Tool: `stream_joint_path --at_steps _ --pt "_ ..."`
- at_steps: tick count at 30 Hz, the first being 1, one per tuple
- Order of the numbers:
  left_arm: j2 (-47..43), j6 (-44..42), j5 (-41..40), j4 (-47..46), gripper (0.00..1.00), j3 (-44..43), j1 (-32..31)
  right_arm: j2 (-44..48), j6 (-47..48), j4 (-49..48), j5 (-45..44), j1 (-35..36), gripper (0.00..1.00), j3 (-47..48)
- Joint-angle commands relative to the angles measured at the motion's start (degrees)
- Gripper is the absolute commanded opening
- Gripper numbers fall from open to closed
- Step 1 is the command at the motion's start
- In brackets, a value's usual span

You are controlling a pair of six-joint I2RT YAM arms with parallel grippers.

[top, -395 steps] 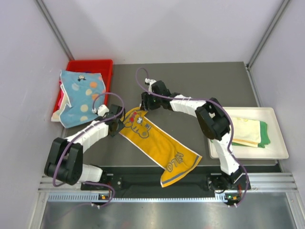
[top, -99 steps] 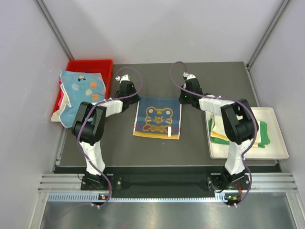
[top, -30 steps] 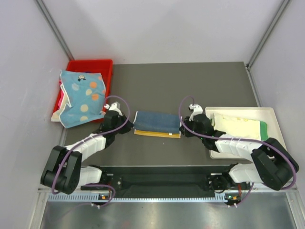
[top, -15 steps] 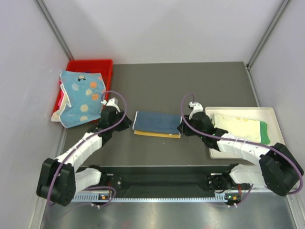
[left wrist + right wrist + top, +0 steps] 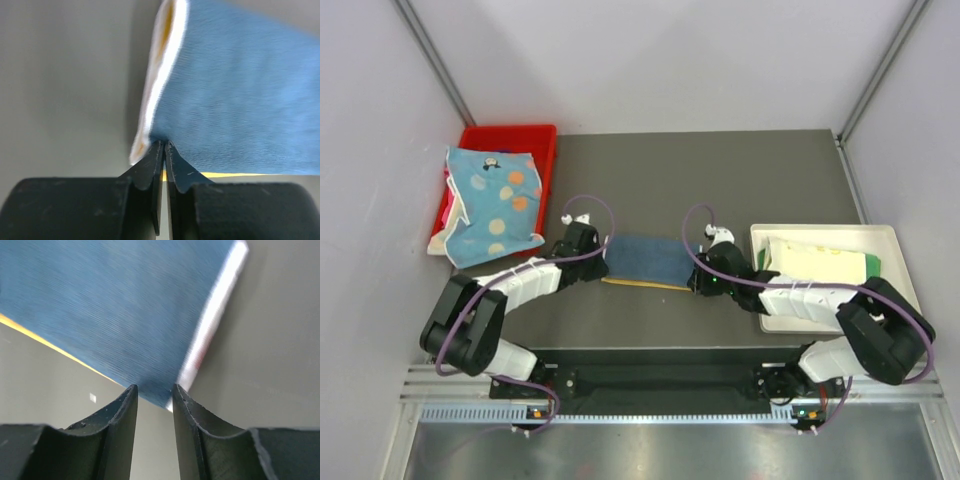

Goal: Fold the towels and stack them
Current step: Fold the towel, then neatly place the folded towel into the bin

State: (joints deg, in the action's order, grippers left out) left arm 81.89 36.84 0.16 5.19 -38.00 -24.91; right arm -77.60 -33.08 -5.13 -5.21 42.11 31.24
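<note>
**Both grippers at the ends of the folded towel**

The folded towel (image 5: 642, 260) lies flat at the middle of the table (image 5: 740, 170), blue face up, with a yellow strip showing along its 6 o'clock edge. The left gripper (image 5: 164, 144) sits at its 9 o'clock end. Its jaws are closed to a hairline slit and the tips touch the near corner, but I cannot tell if any cloth is nipped. The right gripper (image 5: 154, 387) sits at the 3 o'clock end, its jaws a little apart with the blue corner at the gap and nothing held.

At 10 o'clock a light blue dotted towel (image 5: 490, 205) drapes over the red bin (image 5: 510, 137). At 3 o'clock the white tray (image 5: 895, 300) holds a pale yellow towel (image 5: 815, 262) on top of a green towel (image 5: 873, 265).
</note>
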Motion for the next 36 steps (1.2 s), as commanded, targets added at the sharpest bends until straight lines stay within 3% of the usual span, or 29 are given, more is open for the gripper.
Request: stream_joint_path --at_steps 1,9,15,18,22,26,28,36 --pt "0.5 1.6 -2.1 -1.1 0.09 3.2 -0.7 -0.5 -2.6 -3.0 0.7 0.7 0.34 -2.9" --pt "-1.4 1.1 -3.8 2.6 0.09 3.0 -0.9 2.1 -3.1 0.0 -0.4 0.5 0.33 -3.5" --pt "-6.2 -2.2 -6.5 10.6 0.17 -6.8 -3.0 10.0 -3.0 8.7 -2.6 -0.6 0.35 0.7" --pt "-6.4 -2.7 -9.6 13.5 0.22 -13.1 -7.2 16.4 -2.4 15.5 -4.8 -2.3 0.39 3.8" --pt "1.0 1.2 -15.0 15.9 0.26 -22.4 -15.8 27.8 -1.6 25.2 -8.1 -4.0 0.43 8.3" --pt "12.9 5.4 -25.4 24.0 0.31 -33.7 -23.9 37.0 -0.7 32.4 -12.1 -5.5 0.47 15.2" --pt "19.9 8.6 -32.2 27.3 0.38 -41.2 -28.3 41.0 -0.1 36.4 -13.7 -5.7 0.50 19.7" --pt "41.2 18.9 -43.7 40.4 0.55 -62.5 -36.9 47.0 2.8 45.6 -15.4 -5.8 0.53 32.6"
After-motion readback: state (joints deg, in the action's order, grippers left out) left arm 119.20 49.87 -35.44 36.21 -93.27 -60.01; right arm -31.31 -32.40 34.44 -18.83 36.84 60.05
